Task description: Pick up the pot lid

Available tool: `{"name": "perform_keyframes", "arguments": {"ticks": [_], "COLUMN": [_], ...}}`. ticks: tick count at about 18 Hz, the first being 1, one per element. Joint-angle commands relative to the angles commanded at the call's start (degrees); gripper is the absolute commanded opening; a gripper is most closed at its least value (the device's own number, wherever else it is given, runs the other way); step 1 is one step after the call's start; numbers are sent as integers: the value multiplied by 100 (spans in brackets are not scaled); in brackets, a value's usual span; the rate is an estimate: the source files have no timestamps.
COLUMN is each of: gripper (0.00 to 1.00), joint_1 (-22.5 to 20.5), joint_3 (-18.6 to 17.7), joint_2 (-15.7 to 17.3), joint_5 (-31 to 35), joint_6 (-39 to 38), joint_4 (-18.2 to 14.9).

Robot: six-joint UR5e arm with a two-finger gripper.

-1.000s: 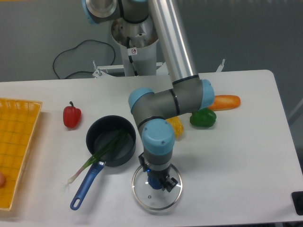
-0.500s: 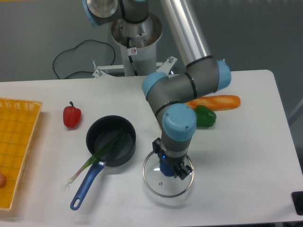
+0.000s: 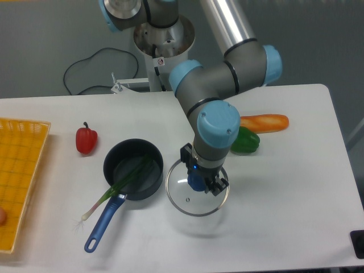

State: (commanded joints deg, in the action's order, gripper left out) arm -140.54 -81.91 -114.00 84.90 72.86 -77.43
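The gripper [image 3: 203, 174] points down near the middle of the view, its fingers shut around the blue knob of the pot lid. Below and around the fingertips hangs the round, clear lid [image 3: 196, 200] with its metal rim, slightly tilted and apparently off the table. Part of the rim's far side and of the knob is hidden behind the fingers.
Left of the lid, a black pan [image 3: 115, 165] with a blue handle [image 3: 101, 227] holds a green onion [image 3: 120, 183]. A red pepper [image 3: 86, 140], yellow crate [image 3: 17, 187], green pepper [image 3: 245, 141] and orange toy baguette [image 3: 265, 123] lie around.
The gripper and the lid it holds first moved right and up in the view, then farther up and slightly left. The arm looks larger, closer to the camera. The pan stayed where it was.
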Motion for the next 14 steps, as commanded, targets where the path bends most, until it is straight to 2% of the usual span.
{"name": "perform_keyframes", "arguments": {"ticks": [3,14], "gripper": [55,55], "joint_1": [79,132], "joint_3": [-158,-255], "joint_2": [176,273], "joint_5": [-140,-176], "joint_6": [0,-35], "joint_4": [17,-9]}}
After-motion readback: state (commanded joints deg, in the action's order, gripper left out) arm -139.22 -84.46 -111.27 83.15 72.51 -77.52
